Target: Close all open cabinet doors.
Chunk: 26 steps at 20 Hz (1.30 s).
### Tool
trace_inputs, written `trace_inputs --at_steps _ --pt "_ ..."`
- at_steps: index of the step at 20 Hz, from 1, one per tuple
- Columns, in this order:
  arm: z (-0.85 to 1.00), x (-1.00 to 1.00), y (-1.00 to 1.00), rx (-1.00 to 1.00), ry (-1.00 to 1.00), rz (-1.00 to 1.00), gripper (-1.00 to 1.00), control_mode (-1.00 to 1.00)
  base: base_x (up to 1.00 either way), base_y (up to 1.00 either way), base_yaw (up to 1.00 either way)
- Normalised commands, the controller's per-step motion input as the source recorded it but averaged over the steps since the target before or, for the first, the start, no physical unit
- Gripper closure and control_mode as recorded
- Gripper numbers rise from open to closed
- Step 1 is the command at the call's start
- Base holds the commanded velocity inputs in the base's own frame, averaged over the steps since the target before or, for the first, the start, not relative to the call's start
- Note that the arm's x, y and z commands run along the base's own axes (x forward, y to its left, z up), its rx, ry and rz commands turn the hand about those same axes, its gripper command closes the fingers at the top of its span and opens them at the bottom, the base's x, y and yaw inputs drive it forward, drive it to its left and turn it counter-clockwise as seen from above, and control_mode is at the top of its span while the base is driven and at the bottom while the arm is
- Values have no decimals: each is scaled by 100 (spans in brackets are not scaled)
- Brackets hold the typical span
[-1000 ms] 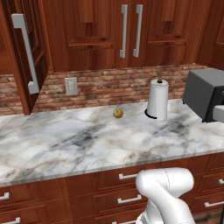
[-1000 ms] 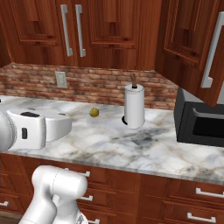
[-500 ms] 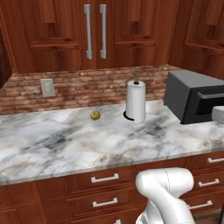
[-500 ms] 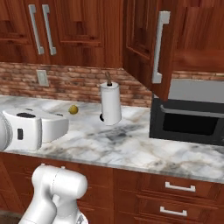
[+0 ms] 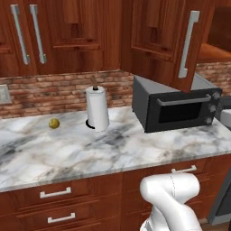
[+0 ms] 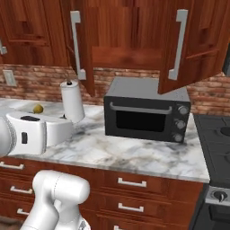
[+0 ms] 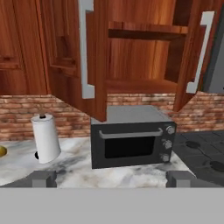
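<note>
Ahead, cabinet doors (image 7: 72,57) beyond gripper (image 7: 112,178)

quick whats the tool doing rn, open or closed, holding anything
Tool: open, fingertips far apart in the hand view, holding nothing; it faces the two open cabinet doors above the microwave.

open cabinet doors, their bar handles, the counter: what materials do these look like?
Open reddish-brown cabinet doors: wood by the look, satin finish; faint grain and recessed panels show. Long vertical silver-grey bar handles: probably brushed metal; flat pale grey, no sharp highlights. White-and-grey veined countertop: reads as polished marble from the swirling veins; could equally be laminate, since this is a render.
</note>
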Motion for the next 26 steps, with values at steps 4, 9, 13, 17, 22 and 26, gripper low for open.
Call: trace_inputs --at_steps 4,9,13,17,22,26 --pt "0 0 0 0 0 0 -100 100 -21 -61 -5" --pt "0 0 0 0 0 0 -100 100 -2 -40 -7" --pt "0 0 0 0 0 0 -100 100 3 -20 -5" --pt "0 0 0 0 0 0 -100 100 22 -5 0" --pt "0 0 0 0 0 0 -100 100 30 -21 0" --pt "0 0 0 0 0 0 -100 100 21 -46 13"
